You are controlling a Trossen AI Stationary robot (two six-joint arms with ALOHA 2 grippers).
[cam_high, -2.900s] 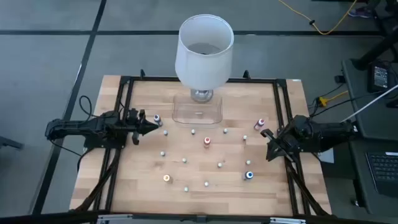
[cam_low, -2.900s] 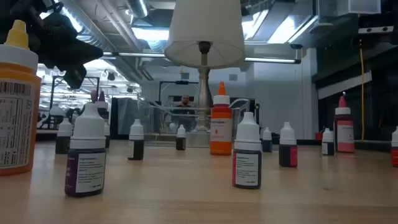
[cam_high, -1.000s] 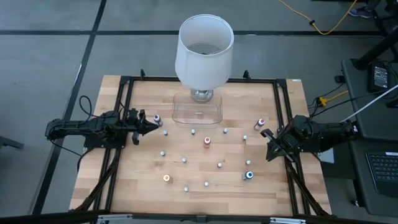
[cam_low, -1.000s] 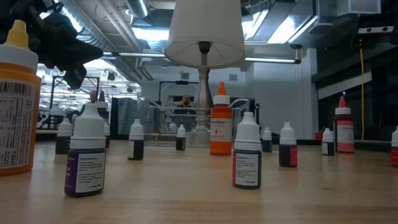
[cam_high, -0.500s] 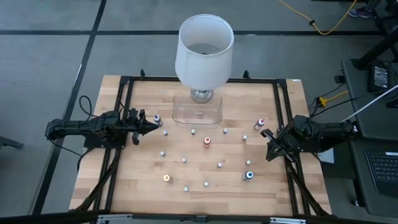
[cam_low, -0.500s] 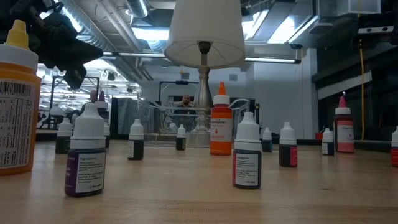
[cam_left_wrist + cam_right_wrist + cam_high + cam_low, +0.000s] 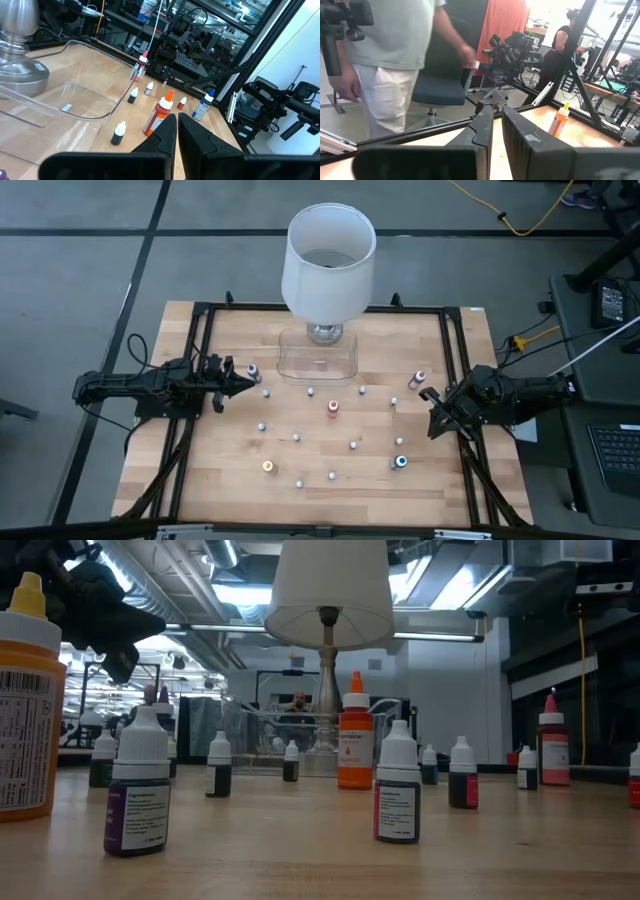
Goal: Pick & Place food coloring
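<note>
A wooden tabletop (image 7: 230, 480) seen from above carries many tiny food coloring bottles (image 7: 332, 408) standing upright and scattered well apart across its middle, none of them held; nearest the front edge stand a yellow-capped bottle (image 7: 268, 466) and a blue-capped bottle (image 7: 401, 461), with white-capped ones between and beyond them. At the tabletop's left edge the left tool (image 7: 251, 378) is clenched shut and empty, pointing inward, with a purple-capped bottle (image 7: 252, 368) just beside its tip. At the right edge the right tool (image 7: 432, 396) is slightly open and empty, with a red-capped bottle (image 7: 419, 378) near it. Farther back lies a clear plastic tray (image 7: 318, 361), and at its far side stands a lamp with a big white shade (image 7: 328, 258). Beyond the tabletop, the right wrist view shows a person (image 7: 395, 45) standing in the room
</note>
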